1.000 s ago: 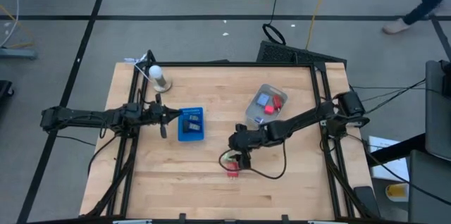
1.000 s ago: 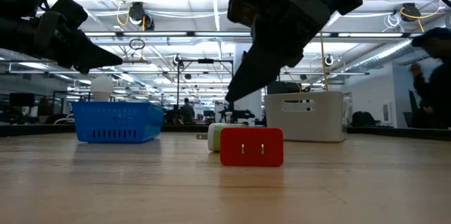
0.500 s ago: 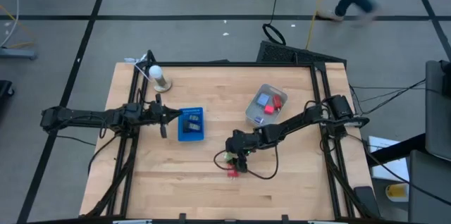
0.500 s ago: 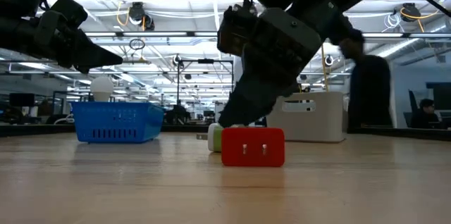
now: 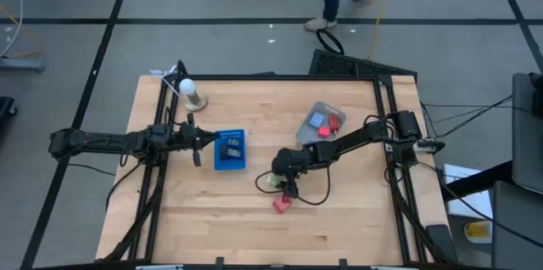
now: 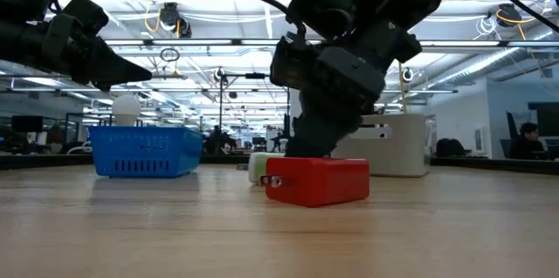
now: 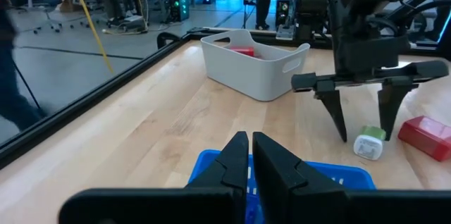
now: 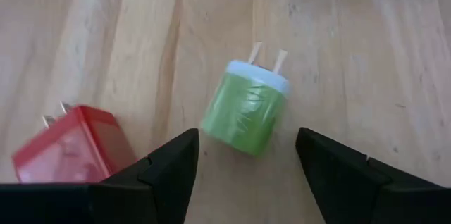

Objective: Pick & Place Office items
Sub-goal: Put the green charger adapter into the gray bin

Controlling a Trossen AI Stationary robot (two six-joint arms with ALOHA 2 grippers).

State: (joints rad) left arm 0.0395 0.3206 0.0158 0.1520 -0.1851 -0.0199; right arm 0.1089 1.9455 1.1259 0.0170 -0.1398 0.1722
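Note:
A green plug adapter (image 8: 246, 115) with a pale blue prong end lies on its side on the wood, and a red plug block (image 8: 70, 146) lies on the table beside it. My right gripper (image 8: 243, 164) is open and points down over the green adapter, one finger on each side and neither touching it. In the high view the gripper (image 5: 286, 181) is at mid-table, above the adapter (image 5: 272, 180), and the red block (image 5: 281, 205) is nearer the near edge. My left gripper (image 7: 248, 155) is shut and waits in the air at the blue tray (image 5: 229, 149). The tray and the grey tub (image 5: 320, 126) hold more small pieces. My right gripper has one finger (image 8: 165, 164) close beside the red block's corner (image 8: 116, 143). I cannot tell whether the finger touches it. The block lies flat on the table.
A white ball on a stand (image 5: 190, 92) is near the far left corner. A black cable (image 5: 318, 198) loops in the air from the right arm. The low view shows the blue tray (image 6: 144, 151) on the left and the grey tub (image 6: 393, 142) behind the right gripper.
My right gripper has come down to the table and shifted a little toward the far edge, so its open fingers now stand on either side of the green adapter. The red block has turned about on the table. A person has walked past beyond the far edge.

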